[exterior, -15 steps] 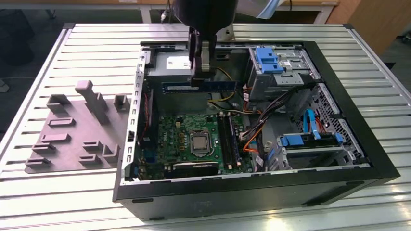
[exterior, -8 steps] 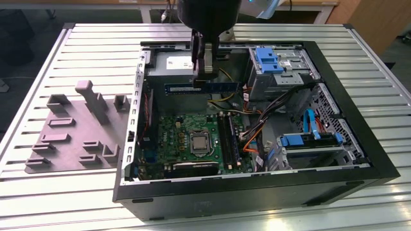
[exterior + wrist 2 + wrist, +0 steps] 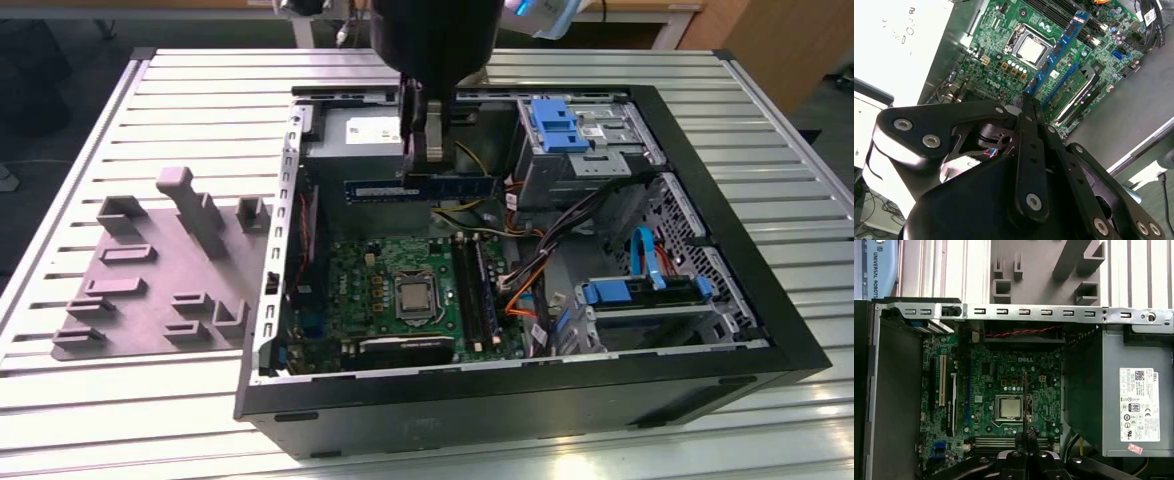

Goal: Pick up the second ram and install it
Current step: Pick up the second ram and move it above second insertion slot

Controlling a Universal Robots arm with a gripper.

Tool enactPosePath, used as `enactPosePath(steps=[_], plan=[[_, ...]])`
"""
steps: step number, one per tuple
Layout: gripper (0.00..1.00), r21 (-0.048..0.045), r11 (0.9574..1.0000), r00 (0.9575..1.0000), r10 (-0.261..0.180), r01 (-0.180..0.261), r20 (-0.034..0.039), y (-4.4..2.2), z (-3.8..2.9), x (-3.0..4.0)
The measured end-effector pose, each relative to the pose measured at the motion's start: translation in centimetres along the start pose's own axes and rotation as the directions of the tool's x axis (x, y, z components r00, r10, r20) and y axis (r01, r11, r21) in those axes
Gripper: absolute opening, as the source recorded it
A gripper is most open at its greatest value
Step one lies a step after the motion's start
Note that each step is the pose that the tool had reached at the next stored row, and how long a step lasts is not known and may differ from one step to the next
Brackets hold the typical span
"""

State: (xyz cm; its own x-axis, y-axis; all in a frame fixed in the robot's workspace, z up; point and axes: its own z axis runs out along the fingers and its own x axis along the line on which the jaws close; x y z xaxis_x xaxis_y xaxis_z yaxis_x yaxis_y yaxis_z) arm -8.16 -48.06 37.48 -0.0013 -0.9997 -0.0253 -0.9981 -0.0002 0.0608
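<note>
End effector [image 3: 424, 176] pinches the second ram [image 3: 470, 185], above the motherboard [image 3: 380, 275].

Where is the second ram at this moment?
In the exterior view, the gripper holds the second ram level over the motherboard of the open computer case, close to the power supply.

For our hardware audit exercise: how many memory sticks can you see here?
2. The second ram is clamped in the gripper above the motherboard; a seated stick sits in a motherboard slot. Others may be hidden by the arm.
</note>
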Motion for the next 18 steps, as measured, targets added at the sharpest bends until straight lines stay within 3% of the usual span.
enactPosePath(steps=[12, 18], plan=[[0.11, 0.0087, 1.0000, 1.0000, 0.000, 0.000, 0.0000, -0.11, 1.36, 0.03], [0.11, 0.0096, 1.0000, 1.0000, 0.000, 0.000, 0.0003, -0.12, 1.58, 0.04]])
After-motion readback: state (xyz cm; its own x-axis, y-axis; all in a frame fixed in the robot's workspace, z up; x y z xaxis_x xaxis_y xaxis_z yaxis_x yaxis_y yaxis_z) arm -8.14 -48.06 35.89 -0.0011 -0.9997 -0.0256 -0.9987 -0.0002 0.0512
